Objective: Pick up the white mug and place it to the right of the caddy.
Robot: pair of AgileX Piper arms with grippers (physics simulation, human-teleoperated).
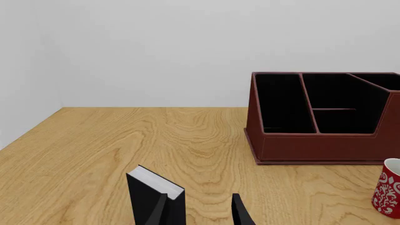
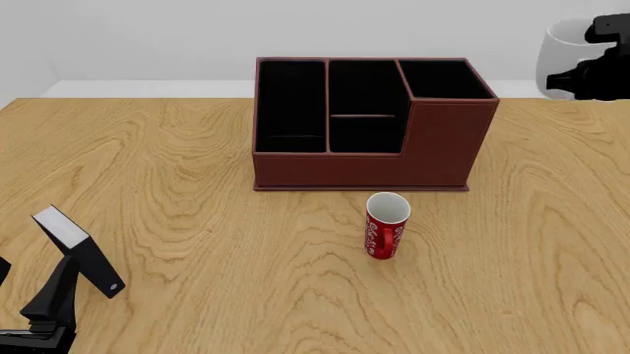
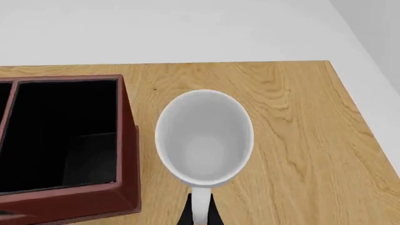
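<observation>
My right gripper (image 2: 588,54) is shut on the handle of the white mug (image 2: 561,59) and holds it upright in the air, beyond the caddy's (image 2: 364,168) right end. In the right wrist view the mug (image 3: 203,136) shows from above, open and empty, with its handle between the fingers of the right gripper (image 3: 200,212) and the caddy's wall (image 3: 127,140) close beside it. My left gripper (image 2: 35,279) is low at the near left corner, open and empty; in the left wrist view, the left gripper (image 1: 200,198) points toward the table left of the caddy.
A red mug with white lettering (image 2: 386,226) stands upright in front of the caddy's right half; it also shows in the left wrist view (image 1: 388,187). A small black-and-white slanted block (image 2: 79,249) stands right beside the left gripper's finger. The table's right edge (image 3: 366,117) runs past the mug.
</observation>
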